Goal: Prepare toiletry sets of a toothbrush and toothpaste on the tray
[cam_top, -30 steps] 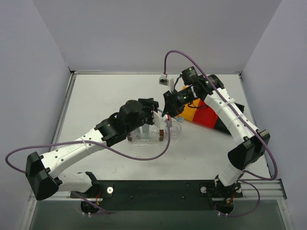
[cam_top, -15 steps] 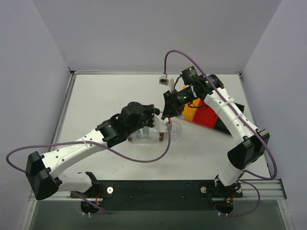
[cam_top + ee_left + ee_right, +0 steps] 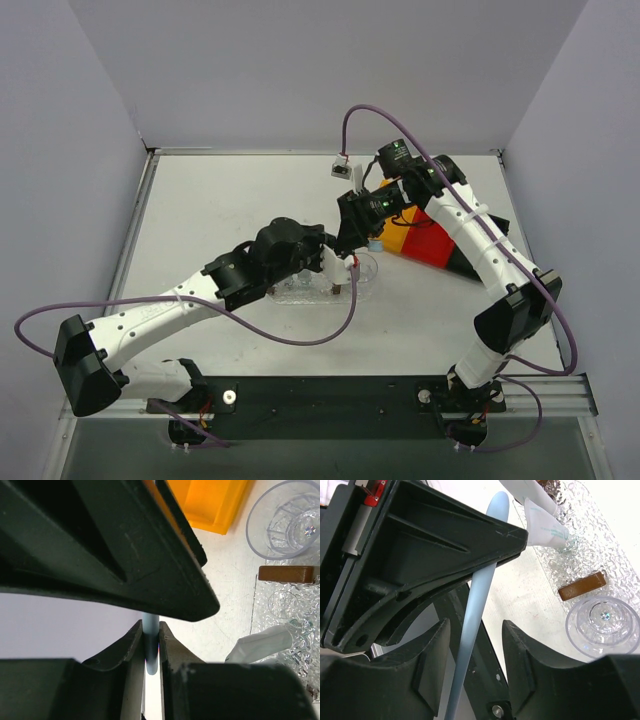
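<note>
The pale blue toothbrush stands pinched between the jaws of my left gripper, which is shut on its handle end. My right gripper is open, and the toothbrush passes between its spread fingers, close to the left one. Both grippers meet above the right end of the clear bumpy tray. The white toothpaste lies on the tray, and it also shows in the left wrist view as a pale tube.
A clear round cup stands at the tray's end, beside a small brown block. A yellow bin and a red bin sit to the right, under the right arm. The small white wrist camera on my right arm is at the back.
My left gripper has closed onto the toothbrush and shifted slightly toward the right gripper. My right gripper, shut on the toothbrush before, has opened.
</note>
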